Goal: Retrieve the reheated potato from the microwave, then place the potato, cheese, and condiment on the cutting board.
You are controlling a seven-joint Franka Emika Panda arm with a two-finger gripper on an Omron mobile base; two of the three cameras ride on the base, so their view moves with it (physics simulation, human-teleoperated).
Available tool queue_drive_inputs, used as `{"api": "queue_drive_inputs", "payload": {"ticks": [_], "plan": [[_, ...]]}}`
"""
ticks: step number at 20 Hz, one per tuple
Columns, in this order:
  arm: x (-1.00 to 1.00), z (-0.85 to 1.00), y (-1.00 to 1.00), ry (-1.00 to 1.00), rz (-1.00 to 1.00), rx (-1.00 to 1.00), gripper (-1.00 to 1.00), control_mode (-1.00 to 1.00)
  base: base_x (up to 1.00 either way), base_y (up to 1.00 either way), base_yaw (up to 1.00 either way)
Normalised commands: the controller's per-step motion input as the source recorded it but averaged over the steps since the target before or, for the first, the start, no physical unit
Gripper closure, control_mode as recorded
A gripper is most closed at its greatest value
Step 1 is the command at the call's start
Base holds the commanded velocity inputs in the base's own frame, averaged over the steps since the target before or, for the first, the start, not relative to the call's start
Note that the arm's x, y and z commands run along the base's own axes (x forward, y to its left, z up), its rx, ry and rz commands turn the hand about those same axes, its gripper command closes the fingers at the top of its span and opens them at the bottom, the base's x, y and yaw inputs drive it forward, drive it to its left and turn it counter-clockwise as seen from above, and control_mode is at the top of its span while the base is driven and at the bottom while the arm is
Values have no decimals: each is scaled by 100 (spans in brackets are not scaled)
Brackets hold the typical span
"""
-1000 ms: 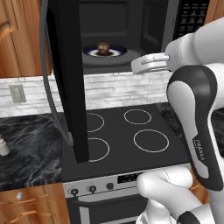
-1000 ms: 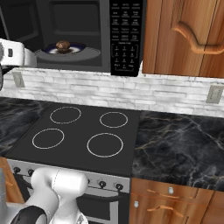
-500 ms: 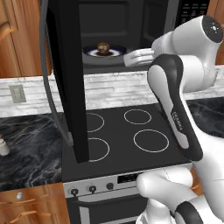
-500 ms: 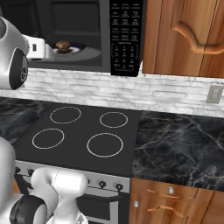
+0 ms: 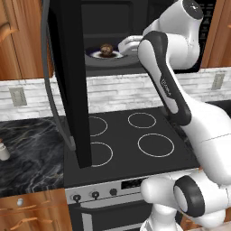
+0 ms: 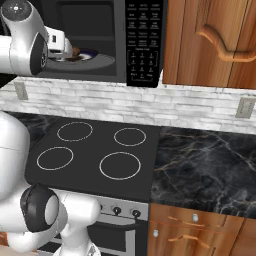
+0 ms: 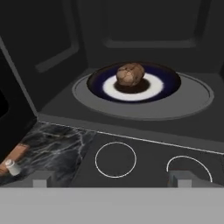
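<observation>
Nearest the base, the black stovetop [image 5: 131, 135] shows four ringed burners, with control knobs [image 5: 94, 195] along the oven front below it. Black marble counter [image 6: 205, 170] flanks the stove on both sides; a small white-capped bottle [image 5: 3, 151] stands on the left stretch.

Above the stove, the microwave [image 6: 142, 45] hangs with its door [image 5: 67, 81] swung fully open to the left. The gripper [image 7: 111, 178] is at the mouth of the cavity — fingers spread wide, nothing between them, tips short of the turntable [image 7: 192, 103].

Inside, the potato [image 7: 130, 75] rests at the centre of a dark-rimmed plate [image 7: 159, 85] with a white middle, on the grey turntable — untouched, well ahead of the fingertips. Wooden cabinets [image 6: 210, 40] stand to the microwave's right.
</observation>
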Motion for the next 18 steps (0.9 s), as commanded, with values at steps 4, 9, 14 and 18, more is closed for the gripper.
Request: {"api": "queue_drive_inputs", "payload": {"ticks": [4,9,14,18], "plan": [[56,-11,13,-12,0,-5,-100,-100,0,0,0],[52,-12,9,-10,0,-4,-100,-100,0,0,0],[59,4,0,0,0,0,-100,-100,0,0,0],[55,6,4,5,0,0,-100,-100,0,0,0]]}}
